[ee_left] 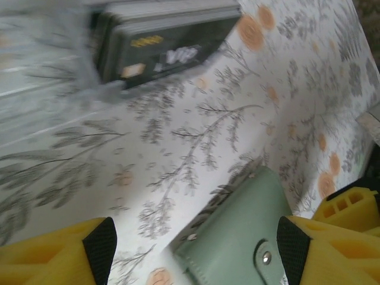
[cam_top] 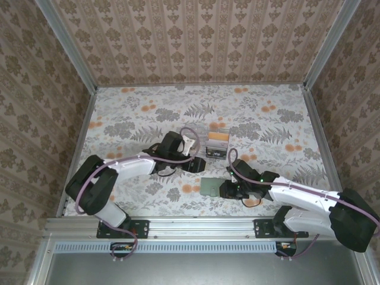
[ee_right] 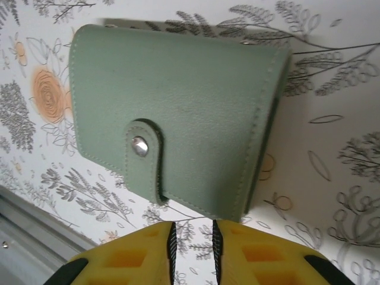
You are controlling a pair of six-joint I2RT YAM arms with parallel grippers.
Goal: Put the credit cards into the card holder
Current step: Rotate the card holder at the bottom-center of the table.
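Presently, item by item, all places given from the card holder.

1. Card holder [ee_right: 178, 119]: sage-green and folded shut. Its snap tab [ee_right: 142, 157] is fastened over the front face. It lies flat on the table, towards the near edge and between the two grippers.
2. Credit cards [ee_left: 166, 44]: a stack standing on edge in a clear box [cam_top: 217, 128], just beyond the holder on the far side and apart from it. A dark card faces out. None is in the holder.
3. Left gripper [ee_left: 196, 243]: jaws spread wide and holding nothing. It sits low, beside the holder's left corner.
4. Right gripper [ee_right: 191, 246]: fingers drawn almost together with nothing between them. It is right by the holder's near-right edge; whether it touches is unclear.

Hazards, as judged:
- The snap is done up, so no card can go in until the tab is freed.
- A push from the narrow right fingers may slide the holder across the cloth rather than open it.
- If the wide left jaws close on a corner, they may lift or twist the whole wallet.
- The cards are thin and packed tight, so a grasp may take several at once or slip off.

Surface and room:
- Table [cam_top: 148, 113]: covered in a pale cloth printed with grey ferns and orange flowers.
- Walls [cam_top: 196, 41]: three sides beyond the holder, in tan damask-striped paper.
- Frame posts [cam_top: 65, 44]: metal, at the corners.
- Rail [cam_top: 196, 225]: metal, nearer than the holder, carrying both arm bases.
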